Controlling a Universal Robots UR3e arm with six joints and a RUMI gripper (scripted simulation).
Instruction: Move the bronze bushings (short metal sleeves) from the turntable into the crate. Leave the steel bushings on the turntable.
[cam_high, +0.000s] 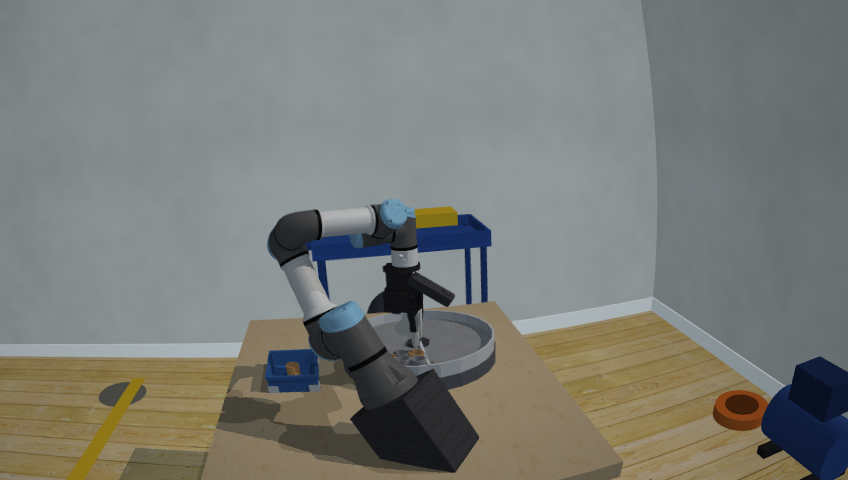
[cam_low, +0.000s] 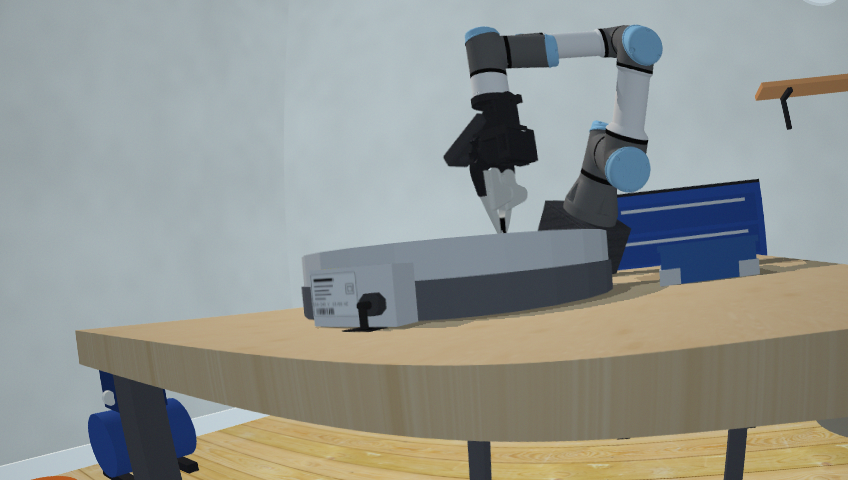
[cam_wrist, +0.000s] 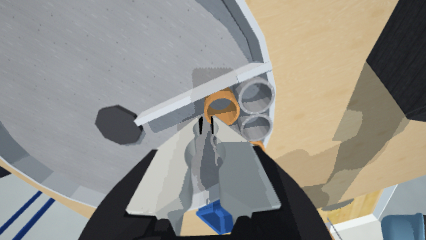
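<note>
My gripper (cam_high: 415, 345) (cam_low: 503, 230) (cam_wrist: 206, 117) is shut, with only a slit between the tips and nothing held. It points down low over the turntable (cam_high: 479, 361) (cam_low: 476, 256) (cam_wrist: 95, 45). A bronze bushing (cam_wrist: 221, 116) (cam_high: 415, 353) stands upright just beyond the fingertips, beside the white guide bar. Two steel bushings (cam_wrist: 256, 107) (cam_wrist: 256, 127) stand by the rim. Another steel one shows partly behind the fingers. A second bronze bushing (cam_wrist: 258, 145) is mostly hidden by the right finger. The blue crate (cam_high: 292, 383) (cam_low: 708, 261) (cam_wrist: 216, 218) holds at least one bronze bushing (cam_high: 292, 368).
The white guide bar (cam_wrist: 195, 96) runs inward from the turntable's rim, past the bushings. A dark disc (cam_wrist: 118, 124) lies at its inner end. The arm's black base block (cam_high: 416, 422) stands between crate and turntable on the near side. A blue cart (cam_high: 452, 237) stands behind the table.
</note>
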